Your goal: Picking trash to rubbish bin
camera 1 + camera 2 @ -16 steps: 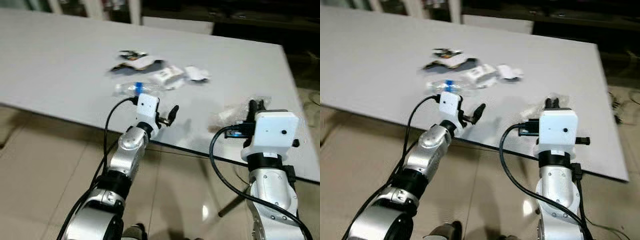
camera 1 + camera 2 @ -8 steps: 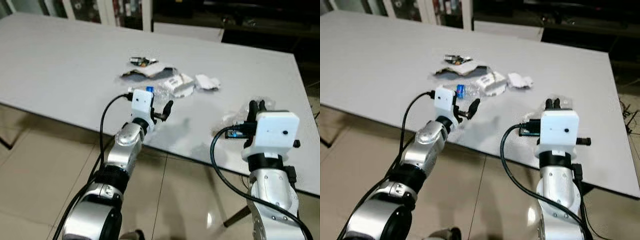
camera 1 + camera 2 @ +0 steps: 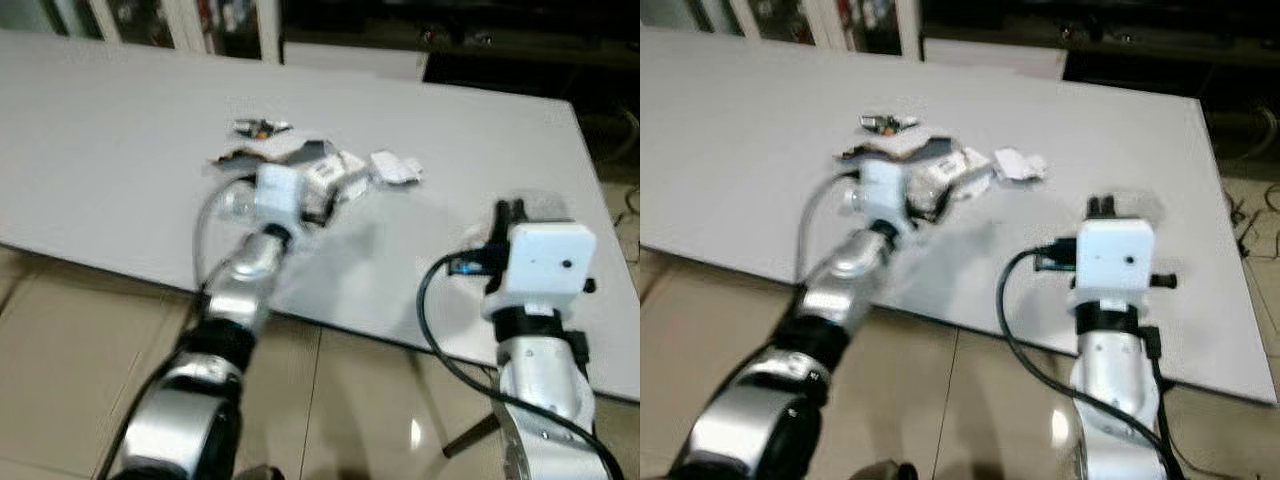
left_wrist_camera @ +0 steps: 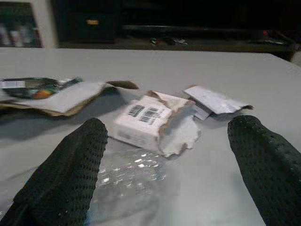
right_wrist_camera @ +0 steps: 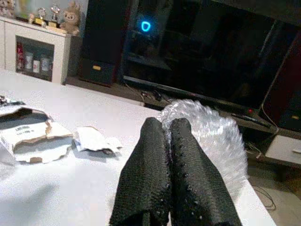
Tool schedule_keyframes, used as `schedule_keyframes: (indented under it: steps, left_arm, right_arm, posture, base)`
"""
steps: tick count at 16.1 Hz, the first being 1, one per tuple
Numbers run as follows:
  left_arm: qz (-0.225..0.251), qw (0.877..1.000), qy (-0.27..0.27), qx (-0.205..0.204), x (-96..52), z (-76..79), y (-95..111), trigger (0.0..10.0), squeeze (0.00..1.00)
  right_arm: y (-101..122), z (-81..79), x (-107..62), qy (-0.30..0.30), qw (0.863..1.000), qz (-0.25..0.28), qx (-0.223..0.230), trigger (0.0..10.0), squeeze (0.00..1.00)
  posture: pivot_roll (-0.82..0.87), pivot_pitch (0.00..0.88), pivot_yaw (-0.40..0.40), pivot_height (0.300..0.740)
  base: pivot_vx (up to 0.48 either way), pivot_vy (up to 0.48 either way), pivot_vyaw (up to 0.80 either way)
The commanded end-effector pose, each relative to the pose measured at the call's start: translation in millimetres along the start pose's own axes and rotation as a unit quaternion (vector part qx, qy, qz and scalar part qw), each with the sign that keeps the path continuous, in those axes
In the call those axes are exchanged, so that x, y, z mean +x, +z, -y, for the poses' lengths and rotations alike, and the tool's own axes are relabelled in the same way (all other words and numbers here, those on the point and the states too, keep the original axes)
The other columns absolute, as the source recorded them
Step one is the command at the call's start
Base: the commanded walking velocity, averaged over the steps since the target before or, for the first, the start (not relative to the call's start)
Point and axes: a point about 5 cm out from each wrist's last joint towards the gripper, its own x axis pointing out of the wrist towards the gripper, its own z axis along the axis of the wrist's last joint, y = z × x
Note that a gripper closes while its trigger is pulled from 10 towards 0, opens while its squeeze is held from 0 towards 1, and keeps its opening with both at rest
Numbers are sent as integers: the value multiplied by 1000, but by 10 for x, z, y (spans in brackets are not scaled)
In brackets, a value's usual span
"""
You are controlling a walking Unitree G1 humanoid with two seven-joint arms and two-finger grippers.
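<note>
A pile of trash lies on the white table (image 3: 100, 130). It holds a torn white box with a barcode (image 4: 146, 117), a white paper scrap (image 4: 214, 100), a torn brown-backed envelope (image 4: 61, 96) and a colourful wrapper (image 3: 258, 127). My left gripper (image 3: 318, 205) is open at the pile's near edge. Its fingers straddle crumpled clear plastic (image 4: 131, 174), with the torn box just beyond. Towards the table's right side my right gripper (image 3: 508, 213) is shut, fingers pressed together. A wad of bubble wrap (image 5: 211, 136) is held between its fingertips.
The table's near edge (image 3: 380, 335) runs under both forearms, with beige floor tiles (image 3: 60, 360) below. Dark cabinets and a screen (image 5: 211, 52) stand beyond the far edge. Bare tabletop lies to the left of the pile and between the two grippers.
My left arm has reached forward from the table edge to the trash pile, and its open fingers now bracket the clear plastic. The right arm has stayed put. The head view shifted slightly.
</note>
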Motion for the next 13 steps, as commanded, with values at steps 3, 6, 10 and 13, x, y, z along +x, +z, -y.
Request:
schedule_keyframes:
  steps: [3,6,10,13]
  left_arm:
    - [5,1000,-4,-3,41,55,41,10000,0]
    - [3,1000,-1,-2,49,42,39,10000,0]
    - [-1,1000,7,2,69,4,60,10000,0]
    - [-1,1000,6,4,78,-21,74,10000,0]
  right_arm:
    - [13,12,2,-1,1000,4,5,10000,0]
    - [13,4,8,0,1000,4,5,10000,0]
    - [13,2,12,0,1000,6,6,10000,0]
    - [12,-1,8,0,1000,5,7,10000,0]
  posture:
    - [-2,91,-1,740]
    - [-1,91,-1,740]
    - [0,90,0,740]
    - [0,90,0,740]
  base:
    - [286,0,0]
    - [252,0,0]
    - [62,0,0]
    - [82,0,0]
